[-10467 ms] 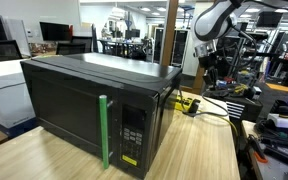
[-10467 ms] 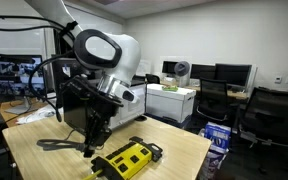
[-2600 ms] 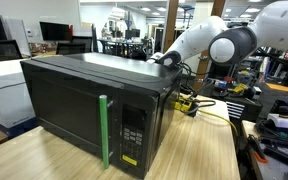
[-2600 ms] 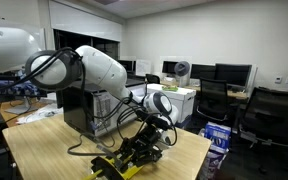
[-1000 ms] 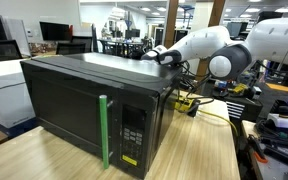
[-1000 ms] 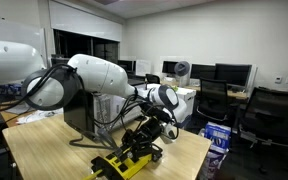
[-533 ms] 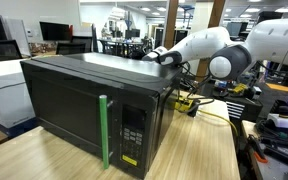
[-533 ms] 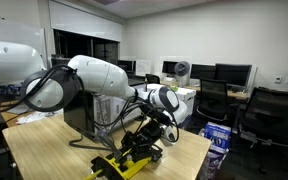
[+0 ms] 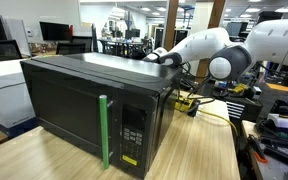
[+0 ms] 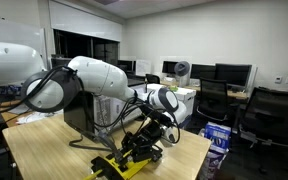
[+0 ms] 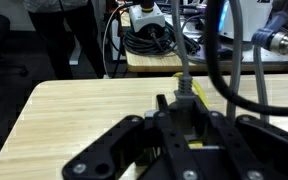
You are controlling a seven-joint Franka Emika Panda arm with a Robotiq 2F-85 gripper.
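Note:
In the wrist view my gripper (image 11: 184,108) is shut on a grey plug (image 11: 185,98) whose grey cord (image 11: 183,62) runs up and away. A yellow power strip (image 11: 192,90) lies on the wooden table right beneath the plug. In an exterior view the gripper (image 10: 150,133) lies nearly level over the power strip (image 10: 122,163). In an exterior view much of the arm (image 9: 162,56) shows, and the hand is hidden behind the black microwave (image 9: 84,105); the power strip (image 9: 189,103) lies behind it.
The microwave (image 10: 80,108) with a green door handle (image 9: 104,132) takes up much of the table. Black cables (image 10: 84,147) trail over the tabletop. A side table with coiled cables (image 11: 149,38) stands beyond the table edge. Office chairs and monitors stand further off.
Ten seconds ago the arm stood upright beside the microwave; since then it has stretched out low over the power strip. Over the last second nothing has visibly moved.

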